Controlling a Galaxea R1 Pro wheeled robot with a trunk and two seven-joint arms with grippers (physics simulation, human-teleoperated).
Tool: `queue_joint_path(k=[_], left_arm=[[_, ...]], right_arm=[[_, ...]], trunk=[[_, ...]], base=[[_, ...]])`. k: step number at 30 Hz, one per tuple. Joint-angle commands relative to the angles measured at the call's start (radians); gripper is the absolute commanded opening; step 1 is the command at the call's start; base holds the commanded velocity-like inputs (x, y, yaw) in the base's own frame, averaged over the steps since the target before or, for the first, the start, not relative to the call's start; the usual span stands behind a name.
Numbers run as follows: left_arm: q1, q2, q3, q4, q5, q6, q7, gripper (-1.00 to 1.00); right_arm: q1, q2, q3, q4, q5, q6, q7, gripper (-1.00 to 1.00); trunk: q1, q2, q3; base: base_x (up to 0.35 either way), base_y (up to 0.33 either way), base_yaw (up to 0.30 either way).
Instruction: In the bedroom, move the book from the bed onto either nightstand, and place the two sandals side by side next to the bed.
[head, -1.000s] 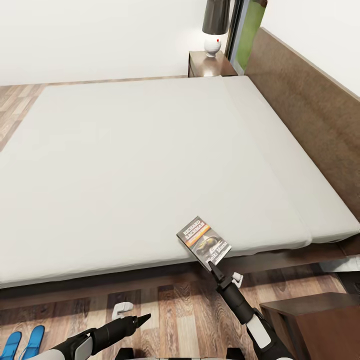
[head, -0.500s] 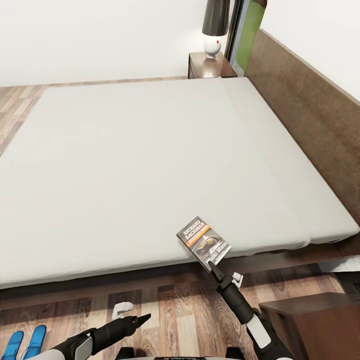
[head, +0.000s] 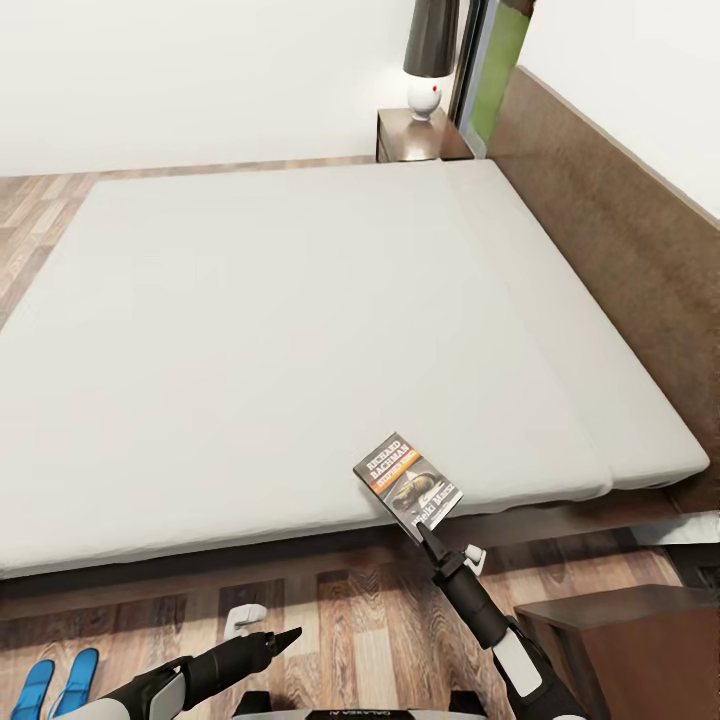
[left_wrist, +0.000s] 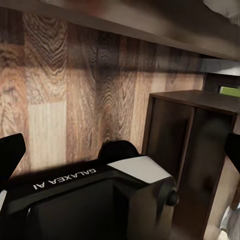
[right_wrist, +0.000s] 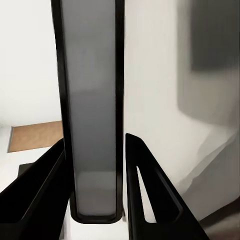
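My right gripper (head: 419, 527) is shut on the lower edge of the book (head: 407, 486), a dark paperback with white lettering and an orange band, held tilted up over the near edge of the bed (head: 300, 330). In the right wrist view the book's edge (right_wrist: 92, 110) stands between the two fingers (right_wrist: 42, 195). My left gripper (head: 292, 634) hangs low over the wood floor in front of the bed, open and holding nothing. The two blue sandals (head: 56, 684) lie side by side on the floor at the lower left. One nightstand (head: 610, 640) stands just right of my right arm.
A second nightstand (head: 420, 135) with a white-based lamp (head: 430, 60) stands at the bed's far corner. The dark headboard (head: 620, 230) runs along the right. The left wrist view has my base (left_wrist: 85, 200) and the near nightstand's side (left_wrist: 185, 150).
The whole view has shifted a little, so the camera moved. The book stays gripped in my right gripper, and both arms hold the same pose.
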Motion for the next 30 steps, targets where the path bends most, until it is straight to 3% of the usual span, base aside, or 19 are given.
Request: queue_joint_path(k=[1, 15, 18, 19, 20, 22, 24, 27, 30], left_arm=[[0.0, 0.0, -0.008, 0.0, 0.007, -0.003, -0.002, 1.0], [0.0, -0.001, -0.008, 0.0, 0.007, -0.003, -0.002, 1.0], [0.0, -0.001, -0.008, 0.0, 0.007, -0.003, -0.002, 1.0], [0.0, -0.001, -0.008, 0.0, 0.006, -0.003, -0.003, 1.0], [0.0, -0.001, -0.008, 0.0, 0.006, -0.003, -0.003, 1.0], [0.0, -0.001, -0.008, 0.0, 0.006, -0.003, -0.004, 1.0], [0.0, -0.001, -0.008, 0.0, 0.006, -0.003, -0.004, 1.0], [0.0, -0.002, -0.009, 0.0, 0.006, -0.002, -0.007, 1.0], [0.0, -0.01, -0.009, 0.0, 0.006, -0.003, -0.008, 1.0]], right_arm=[[0.0, 0.001, -0.005, 0.0, 0.0, 0.01, 0.003, -1.0], [0.0, 0.001, -0.004, -0.006, 0.001, 0.01, 0.004, -1.0], [0.0, 0.001, 0.018, -0.095, 0.009, 0.011, 0.002, -1.0], [0.0, 0.001, 0.07, -0.139, 0.011, 0.012, 0.001, -1.0], [0.0, 0.001, 0.094, -0.149, 0.012, 0.012, 0.001, -1.0], [0.0, 0.002, 0.205, -0.176, 0.013, 0.012, 0.0, -1.0], [0.0, 0.002, 0.271, -0.187, 0.011, 0.012, -0.001, -1.0], [0.0, 0.0, 0.326, -0.211, 0.012, 0.025, -0.002, -1.0], [0.0, -0.001, 0.342, -0.247, 0.013, 0.112, -0.002, -1.0]], trunk=[[-0.004, 0.007, 0.003], [-0.058, 0.105, 0.047], [-0.069, 0.126, 0.056], [-0.073, 0.133, 0.059], [-0.077, 0.14, 0.062], [-0.084, 0.154, 0.069], [-0.092, 0.168, 0.075], [-0.104, 0.189, 0.084], [-0.115, 0.21, 0.094]], base=[[0.0, 0.0, 0.0], [0.0, 0.0, 0.0], [0.0, 0.0, 0.0], [0.0, 0.0, 0.0], [0.0, 0.0, 0.0], [0.0, 0.0, 0.0], [0.0, 0.0, 0.0], [0.0, 0.0, 0.0], [0.0, 0.0, 0.0]])
